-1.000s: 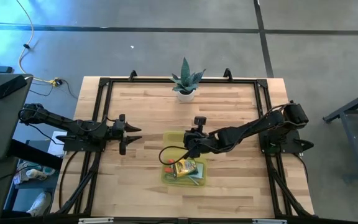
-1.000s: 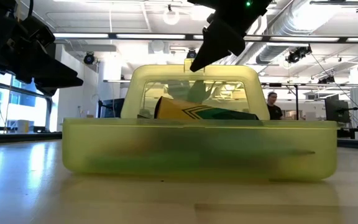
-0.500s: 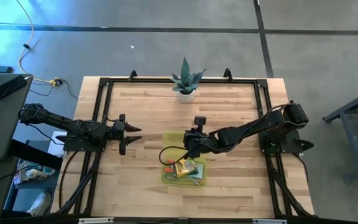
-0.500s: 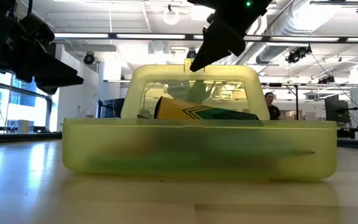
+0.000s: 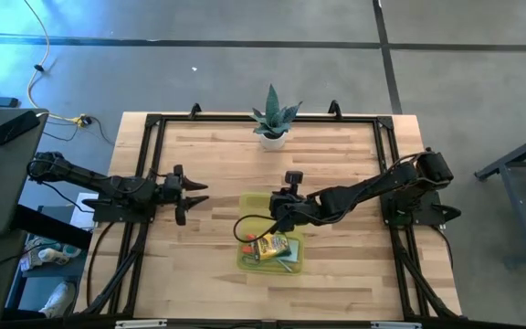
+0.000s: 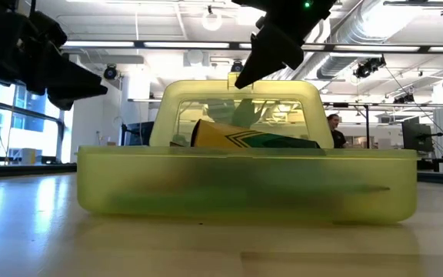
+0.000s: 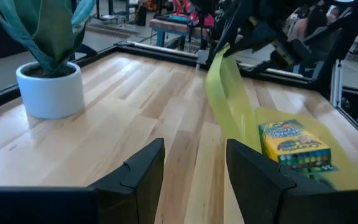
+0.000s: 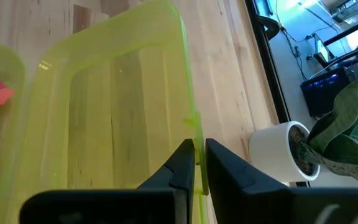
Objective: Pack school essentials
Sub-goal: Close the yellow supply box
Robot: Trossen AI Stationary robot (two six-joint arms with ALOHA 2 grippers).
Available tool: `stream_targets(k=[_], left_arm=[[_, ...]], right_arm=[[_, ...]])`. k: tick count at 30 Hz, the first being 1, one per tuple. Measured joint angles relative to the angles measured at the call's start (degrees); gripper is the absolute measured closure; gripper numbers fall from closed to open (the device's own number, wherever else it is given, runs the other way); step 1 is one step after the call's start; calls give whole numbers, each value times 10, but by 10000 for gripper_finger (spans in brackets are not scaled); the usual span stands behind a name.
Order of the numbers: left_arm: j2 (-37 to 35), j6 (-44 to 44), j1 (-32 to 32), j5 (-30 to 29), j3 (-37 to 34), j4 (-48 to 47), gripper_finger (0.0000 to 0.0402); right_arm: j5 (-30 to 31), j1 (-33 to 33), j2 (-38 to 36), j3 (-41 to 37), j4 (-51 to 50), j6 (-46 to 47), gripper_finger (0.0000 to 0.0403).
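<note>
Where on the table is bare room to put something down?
Bare wood lies between the plant and the case, and along the near edge on both sides of the case. It is crowded at the case lid, which the right tool pinches.

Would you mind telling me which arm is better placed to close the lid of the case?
The right. Its hand is shut on the raised lid's edge, above the case. The left hand is open and apart from it.

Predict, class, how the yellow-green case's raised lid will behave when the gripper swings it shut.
The lid looks thin and translucent, so probably light and slightly flexible. The right gripper pinches only its edge, so it may slip. It stands hinged to the case, so it likely swings rather than lifts off.
</note>
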Motion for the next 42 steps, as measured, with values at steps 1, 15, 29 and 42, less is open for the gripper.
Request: stream_targets(k=[1, 15, 29, 42], left_arm=[[0, 6, 0, 0, 0, 5, 241], [17, 1, 47, -75, 0, 74, 241], [157, -59, 113, 60, 0, 189, 241], [255, -28, 136, 102, 13, 262, 202]], right_arm=[[0, 0, 0, 0, 0, 0, 377], [1, 0, 0, 0, 31, -20, 377], [2, 0, 0, 0, 52, -32, 377], [8, -1, 0, 0, 55, -34, 377]])
